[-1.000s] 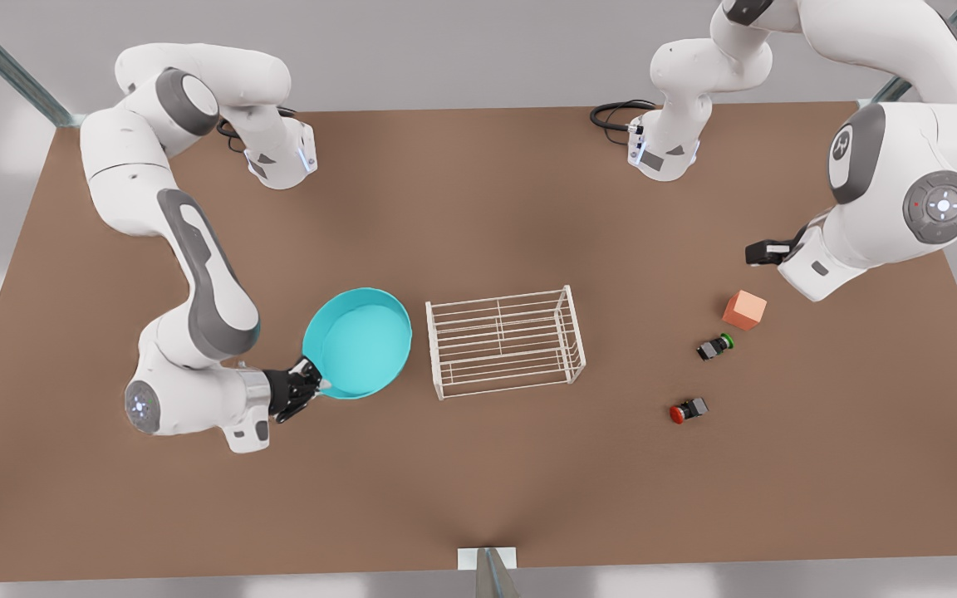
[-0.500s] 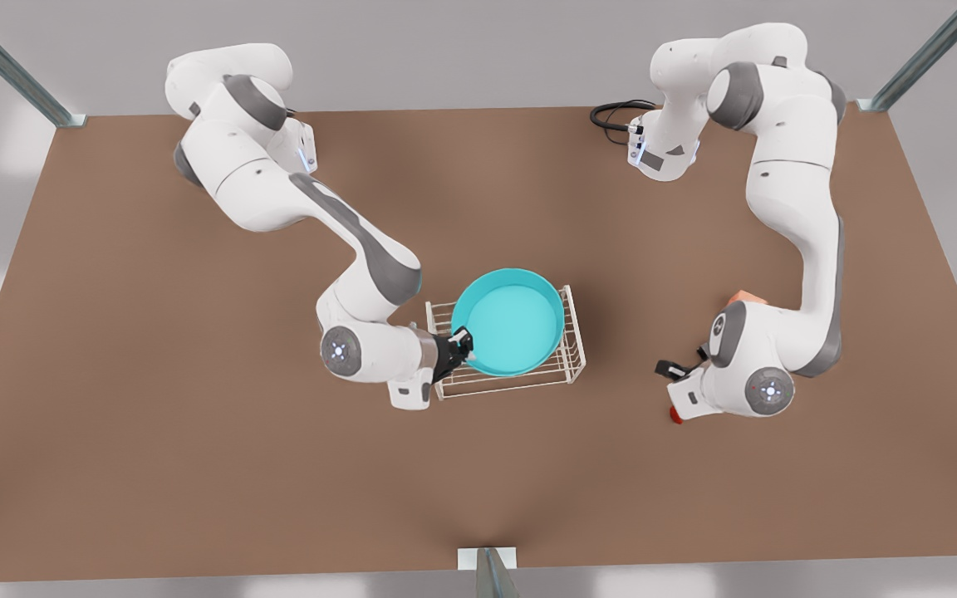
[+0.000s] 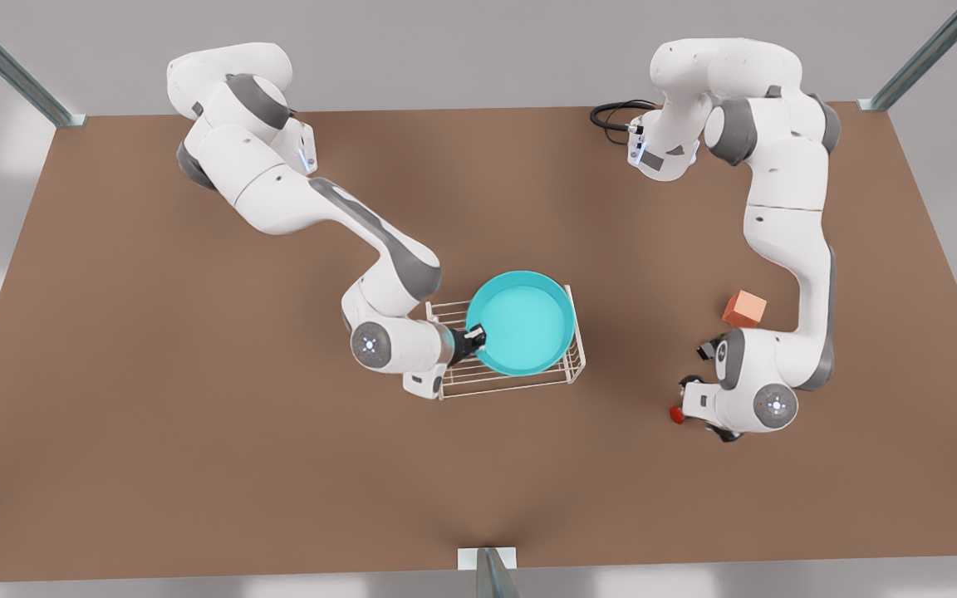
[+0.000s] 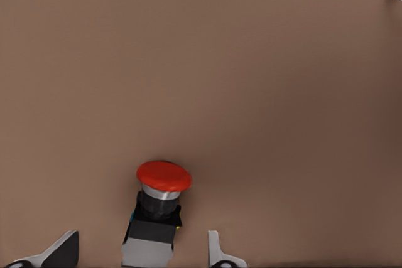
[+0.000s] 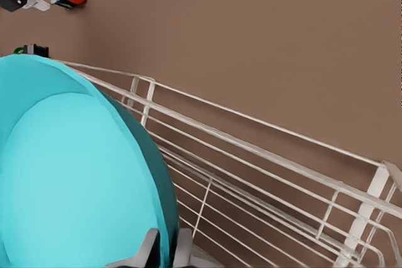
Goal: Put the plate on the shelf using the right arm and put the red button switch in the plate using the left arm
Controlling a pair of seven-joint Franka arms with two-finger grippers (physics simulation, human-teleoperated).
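Over the shelf point(image 3: 505, 347), near the middle of the table point(image 3: 113, 415), the plate point(image 3: 522, 321) sits on or just above the top bars; contact between plate and bars cannot be confirmed from either view. The plate covers most of the shelf top, leaving bars exposed toward the front view's left. The right end effector point(image 3: 473, 338) is clamped on the plate rim at the side toward the front view's left; in the right wrist view its two fingertips point(image 5: 148, 250) pinch the rim, one on each face, with their bases cut off by the frame edge.

Toward the front view's right, the red button switch point(image 4: 155, 214) lies on its side on the table. In the front view, only a sliver of its red cap protrudes from beneath the left arm's wrist. The left end effector point(image 4: 142, 252) is lowered over the switch with its fingers apart, one on each side of the grey body, not touching it; only the fingertips are in frame.

The green-capped switch point(image 5: 29, 49) is largely hidden behind the plate rim. The orange cube point(image 3: 744, 308) stands just beyond the left arm.
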